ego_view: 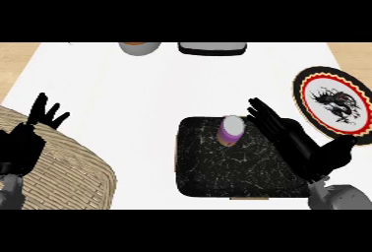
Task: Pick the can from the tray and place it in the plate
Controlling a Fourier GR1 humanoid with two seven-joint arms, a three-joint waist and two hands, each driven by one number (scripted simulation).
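Right hand (303, 147): open, fingers (267, 117) straight, holding nothing. Purple can (232, 129) stands upright just left of those fingertips, near the far edge of the black marbled tray (218, 172). Whether fingertips touch the can, I cannot tell.

Plate (301, 93), red-and-black rim, lies just beyond and right of the same hand, off the tray.

Left hand (27, 140): open, fingers up, resting over the woven mat (73, 170), well apart from the can.

Step in hand, as I judge it: closing on the can. To do it well:
- slide the palm leftward until the can sits between thumb and fingers
- curl round mid-body, not the top
- lift straight up before swinging right
- clear the tray edge and plate rim before lowering
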